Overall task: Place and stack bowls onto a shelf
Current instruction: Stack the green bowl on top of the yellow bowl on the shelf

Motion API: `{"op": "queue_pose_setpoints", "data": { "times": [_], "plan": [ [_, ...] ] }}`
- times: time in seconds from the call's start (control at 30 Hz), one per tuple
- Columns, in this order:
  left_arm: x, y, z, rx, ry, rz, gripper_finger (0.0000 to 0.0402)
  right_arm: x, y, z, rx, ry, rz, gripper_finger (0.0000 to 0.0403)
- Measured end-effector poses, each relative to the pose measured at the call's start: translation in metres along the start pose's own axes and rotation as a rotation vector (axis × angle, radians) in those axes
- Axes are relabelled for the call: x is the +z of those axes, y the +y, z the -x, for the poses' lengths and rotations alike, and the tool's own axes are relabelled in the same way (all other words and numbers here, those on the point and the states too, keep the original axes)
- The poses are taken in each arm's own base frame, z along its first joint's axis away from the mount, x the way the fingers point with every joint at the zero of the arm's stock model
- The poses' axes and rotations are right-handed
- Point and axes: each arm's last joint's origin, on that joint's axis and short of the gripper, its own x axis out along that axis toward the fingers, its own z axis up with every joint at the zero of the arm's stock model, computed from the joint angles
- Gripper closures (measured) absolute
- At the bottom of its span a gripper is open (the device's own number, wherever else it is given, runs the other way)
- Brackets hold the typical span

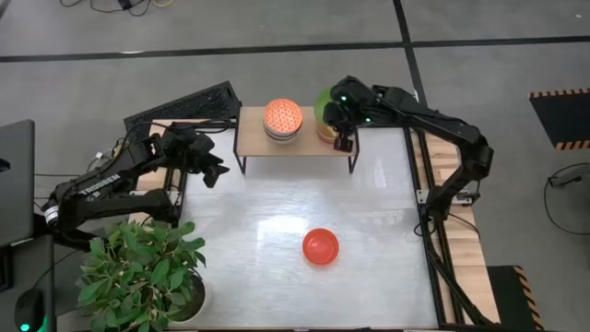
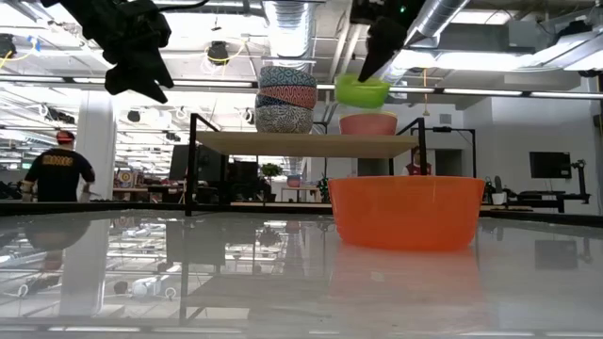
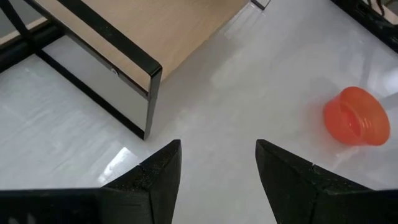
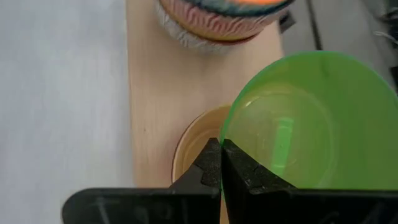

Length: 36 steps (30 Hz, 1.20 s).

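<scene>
White brand lettering, seemingly "TROSSEN", on the left arm.

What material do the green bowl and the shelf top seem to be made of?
Green bowl, pinched at its rim by the right claw: probably plastic, since light passes through its glossy wall. Shelf top: pale wood or a wood-look board, matte.

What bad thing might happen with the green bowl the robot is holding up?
The right hand pinches the green bowl only by its rim, so it might slip and drop. It hangs above the bowl on the shelf, tilted; if released off-centre it may not nest and could tip off the shelf. The stack of three patterned bowls stands close by, so a sideways swing might knock it.
</scene>
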Motion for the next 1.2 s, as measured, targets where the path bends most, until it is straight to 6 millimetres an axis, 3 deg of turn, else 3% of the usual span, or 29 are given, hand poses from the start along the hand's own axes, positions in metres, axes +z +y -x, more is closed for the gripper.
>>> {"op": "queue_pose_setpoints", "data": {
  "times": [0.27, 0.53, 0.8, 1.2],
  "plan": [
    [0.000, 0.001, 0.000, 0.021, -0.002, 0.002, 0.0211, -0.004, -0.002, -0.029, 0.058, 0.080, 0.053, 0.0383],
    [-0.001, 0.001, 0.000, 0.022, 0.003, -0.001, 0.0211, -0.011, -0.004, -0.017, 0.068, 0.108, 0.046, 0.0383],
    [-0.001, 0.001, 0.000, 0.022, 0.003, -0.022, 0.0211, -0.014, -0.004, -0.021, 0.144, 0.111, 0.029, 0.0381],
    [-0.001, 0.001, 0.000, 0.022, 0.004, -0.024, 0.0211, -0.009, -0.007, -0.014, 0.127, 0.075, 0.025, 0.0307]
  ]
}}
